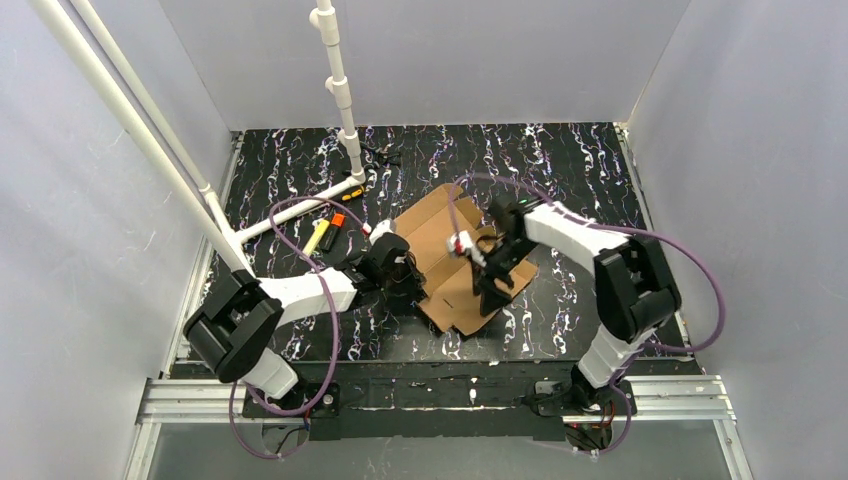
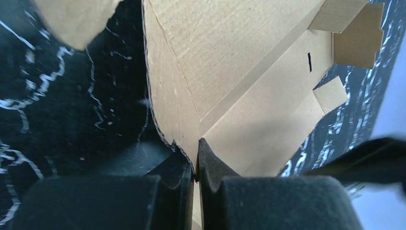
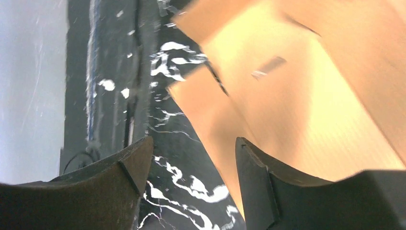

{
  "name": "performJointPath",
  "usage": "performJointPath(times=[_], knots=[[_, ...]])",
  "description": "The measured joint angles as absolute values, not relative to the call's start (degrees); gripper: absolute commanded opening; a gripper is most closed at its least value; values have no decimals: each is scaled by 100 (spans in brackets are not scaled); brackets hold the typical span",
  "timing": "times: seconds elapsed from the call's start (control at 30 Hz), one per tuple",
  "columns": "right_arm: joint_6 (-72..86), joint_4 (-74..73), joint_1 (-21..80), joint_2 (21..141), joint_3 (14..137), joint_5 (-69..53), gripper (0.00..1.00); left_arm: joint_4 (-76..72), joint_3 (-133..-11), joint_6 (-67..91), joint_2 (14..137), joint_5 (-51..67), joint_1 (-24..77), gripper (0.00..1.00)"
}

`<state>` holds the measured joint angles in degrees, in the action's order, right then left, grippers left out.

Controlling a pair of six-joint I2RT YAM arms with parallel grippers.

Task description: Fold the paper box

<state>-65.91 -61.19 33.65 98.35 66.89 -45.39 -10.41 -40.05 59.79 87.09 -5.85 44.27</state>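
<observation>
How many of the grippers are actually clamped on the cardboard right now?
1. The left gripper is shut on an edge of the paper box; the right gripper is open over another edge, gripping nothing.

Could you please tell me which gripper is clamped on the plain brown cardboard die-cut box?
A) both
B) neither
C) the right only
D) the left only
D: the left gripper is shut on an edge of the plain brown cardboard box, while the right gripper stands open, holding nothing.
</observation>
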Motion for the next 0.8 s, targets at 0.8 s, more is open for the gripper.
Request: performJointPath(times=[0.8], knots=[[-2261,-2534,742,9668,6180,-3498,89,-985,-3492,3306,7214,-1146,4427,0]])
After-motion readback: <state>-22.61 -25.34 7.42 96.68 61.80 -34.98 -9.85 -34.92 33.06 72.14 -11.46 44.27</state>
